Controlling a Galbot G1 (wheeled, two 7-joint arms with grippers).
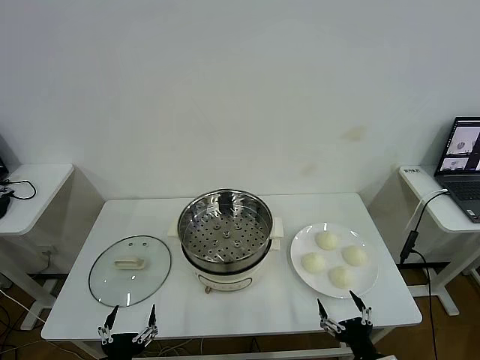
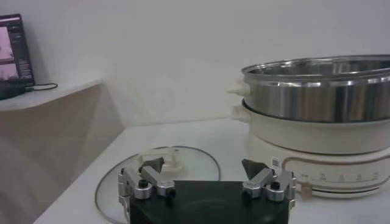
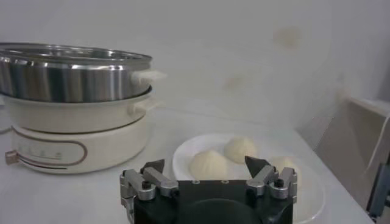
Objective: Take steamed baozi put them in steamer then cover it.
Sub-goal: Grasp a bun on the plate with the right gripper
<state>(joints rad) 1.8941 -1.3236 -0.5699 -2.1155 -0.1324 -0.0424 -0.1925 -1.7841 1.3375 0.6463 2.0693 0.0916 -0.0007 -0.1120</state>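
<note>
Both arms sit low at the desk's near edge. The left gripper (image 1: 130, 325) is by the near left corner, fingers spread wide apart, holding nothing. The right gripper (image 1: 343, 310) is toward the near right corner, same deal, fingers apart.

Four cream-white baozi (image 1: 342, 278) are shown on a white plate (image 1: 300, 244); the shiny steel steamer (image 1: 225, 232), its tray perforated, is seated on a cream-white base.
</note>
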